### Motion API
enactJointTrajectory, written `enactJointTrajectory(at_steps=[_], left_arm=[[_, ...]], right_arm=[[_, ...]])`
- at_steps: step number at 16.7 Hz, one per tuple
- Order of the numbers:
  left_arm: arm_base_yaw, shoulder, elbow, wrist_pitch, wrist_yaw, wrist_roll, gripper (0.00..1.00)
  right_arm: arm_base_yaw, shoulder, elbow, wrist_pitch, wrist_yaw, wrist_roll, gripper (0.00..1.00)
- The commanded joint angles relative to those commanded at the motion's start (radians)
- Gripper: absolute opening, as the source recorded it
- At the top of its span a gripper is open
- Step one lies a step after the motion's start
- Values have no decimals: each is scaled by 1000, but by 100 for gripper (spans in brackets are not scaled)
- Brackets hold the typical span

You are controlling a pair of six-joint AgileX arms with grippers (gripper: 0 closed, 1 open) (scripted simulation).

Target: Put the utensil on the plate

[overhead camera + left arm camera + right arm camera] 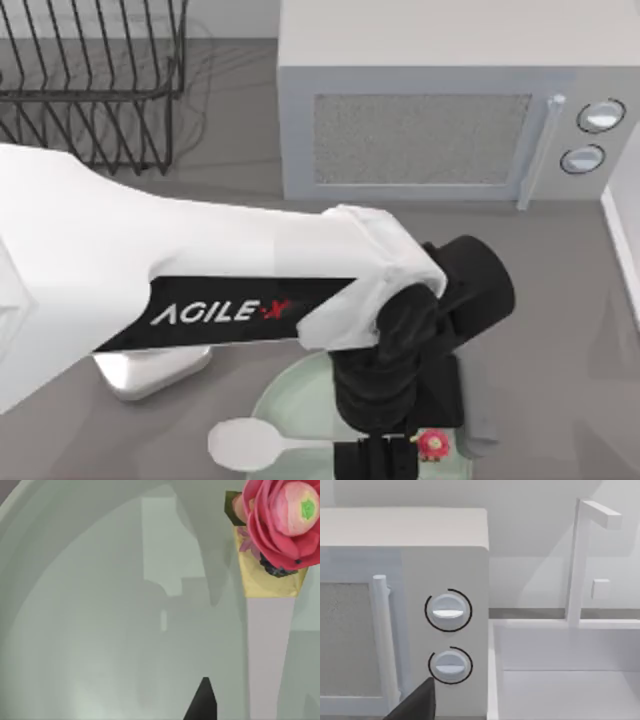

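Note:
The white spoon (247,443) lies with its oval bowl over the left rim of the pale green plate (295,395), near the table's front edge. Its thin handle runs right and disappears under my left gripper (385,458), which hangs low over the plate's middle. The left wrist view looks closely onto the glassy plate (100,630). There a pale strip (267,650) leads down from a flower, and I cannot tell whether it is the spoon's handle. My right gripper (415,705) is parked facing the microwave.
A pink flower in a yellow holder (432,443) (280,525) sits on the plate just right of my left gripper. The silver scale (150,370) stands left of the plate, partly under my arm. A microwave (430,110) and a wire dish rack (90,80) line the back.

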State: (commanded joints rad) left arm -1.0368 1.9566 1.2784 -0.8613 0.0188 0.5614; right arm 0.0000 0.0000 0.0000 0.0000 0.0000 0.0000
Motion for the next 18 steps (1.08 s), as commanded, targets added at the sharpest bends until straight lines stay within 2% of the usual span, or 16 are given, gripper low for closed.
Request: enactJointTrajectory(at_steps=[12, 18], left_arm=[[0, 0, 0, 0, 0, 0, 98], [0, 0, 0, 0, 0, 0, 100]], right_arm=[[0, 0, 0, 0, 0, 0, 100], [0, 0, 0, 0, 0, 0, 100]])
